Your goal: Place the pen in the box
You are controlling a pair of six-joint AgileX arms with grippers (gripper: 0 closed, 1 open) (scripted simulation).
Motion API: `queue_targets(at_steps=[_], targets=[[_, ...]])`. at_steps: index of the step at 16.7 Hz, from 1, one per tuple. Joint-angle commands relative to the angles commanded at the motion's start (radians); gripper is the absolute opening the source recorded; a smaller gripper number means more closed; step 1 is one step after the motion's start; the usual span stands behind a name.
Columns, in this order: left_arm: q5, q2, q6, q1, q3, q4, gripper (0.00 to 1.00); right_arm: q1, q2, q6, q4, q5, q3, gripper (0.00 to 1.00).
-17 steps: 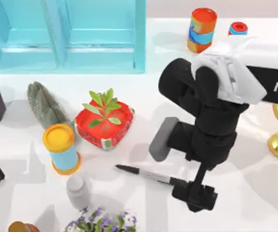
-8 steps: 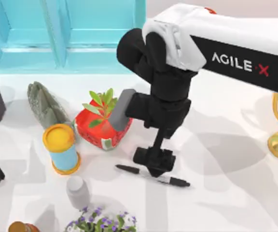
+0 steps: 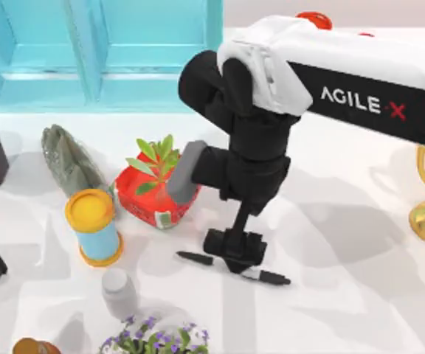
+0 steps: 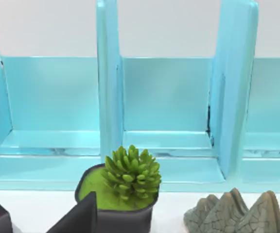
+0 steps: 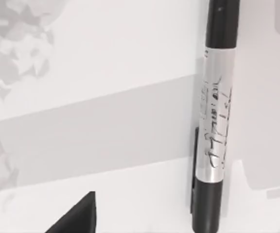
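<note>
Right gripper [image 3: 236,259] sits over the pen [image 3: 265,276]; grip apparently undeterminable.

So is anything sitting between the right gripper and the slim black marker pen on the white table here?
Nothing visible. The right gripper hangs directly over the middle of the slim black marker pen with the grey band, which lies flat on bare white table. The red planter stands apart to the top view's left.

The right arm reaches in from the table's right side, its gripper [image 3: 236,254] pointing straight down; the left arm sits parked at the left edge
</note>
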Motion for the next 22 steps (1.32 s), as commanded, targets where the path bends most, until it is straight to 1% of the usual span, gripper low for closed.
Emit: queue_targets(at_steps=[7,12,22], targets=[[0.000,0.000,0.000,0.000,0.000,0.000,1.00,0.026,0.069,0.027,0.294,-0.002,-0.211,1.00],[0.000,0.000,0.000,0.000,0.000,0.000,1.00,0.028,0.077,0.029,0.317,-0.002,-0.231,1.00],[0.000,0.000,0.000,0.000,0.000,0.000,1.00,0.028,0.077,0.029,0.317,-0.002,-0.231,0.25]])
